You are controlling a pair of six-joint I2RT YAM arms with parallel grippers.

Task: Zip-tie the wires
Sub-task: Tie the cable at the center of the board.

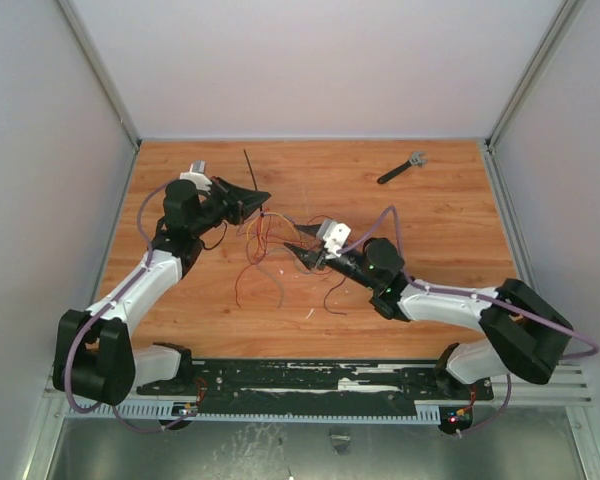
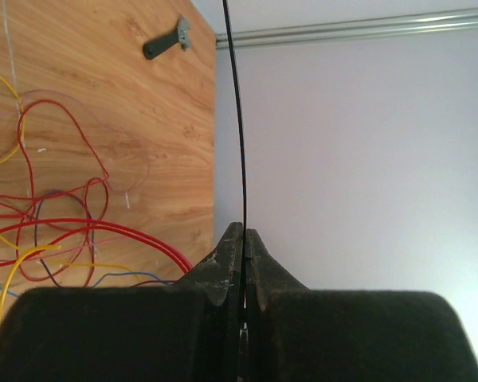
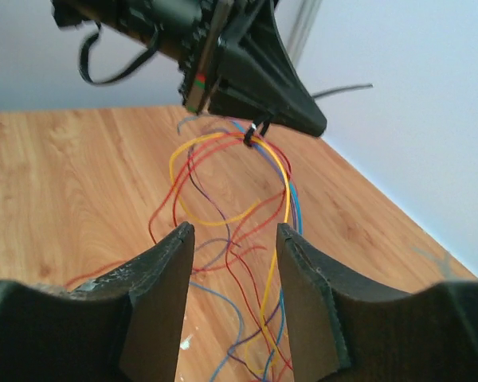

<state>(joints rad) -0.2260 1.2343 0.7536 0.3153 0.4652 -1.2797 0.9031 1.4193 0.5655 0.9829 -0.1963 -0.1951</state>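
A: Two grippers; how do they stand?
B: Left gripper clamped on the zip tie; right gripper apart, facing the wires; these hang beneath the left gripper, trailing onto the desk.

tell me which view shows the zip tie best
Left wrist: the zip tie rises as a long black line from the shut left claw. Top external shows only a thin sliver; right wrist just a short dark end.
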